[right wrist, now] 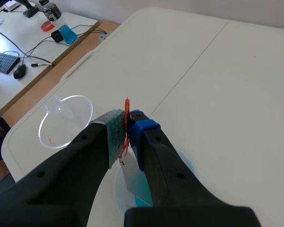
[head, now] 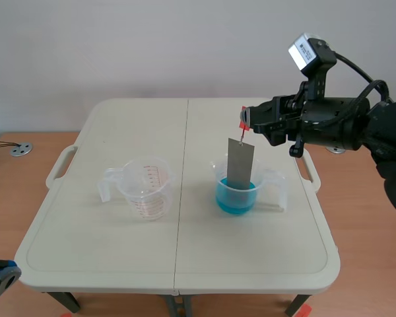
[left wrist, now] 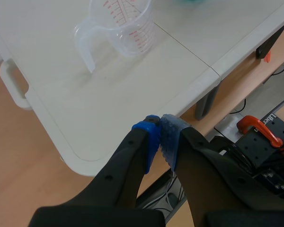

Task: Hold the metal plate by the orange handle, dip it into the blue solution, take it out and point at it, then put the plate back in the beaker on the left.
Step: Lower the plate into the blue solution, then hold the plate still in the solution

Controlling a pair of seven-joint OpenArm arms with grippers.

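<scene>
My right gripper is shut on the orange handle of the grey metal plate. The plate hangs upright with its lower edge inside the beaker of blue solution, right of the table's middle. In the right wrist view the plate drops from between my fingers into the blue liquid. The clear beaker with red markings stands to the left, holding nothing. My left gripper is shut on nothing, low off the table's near-left corner, with that beaker far ahead of it.
The beige folding table has a centre seam and side handles. A desk with a keyboard, mouse and cables stands beyond the table in the right wrist view. Clamps and black gear are fixed at desk edges below the table edge.
</scene>
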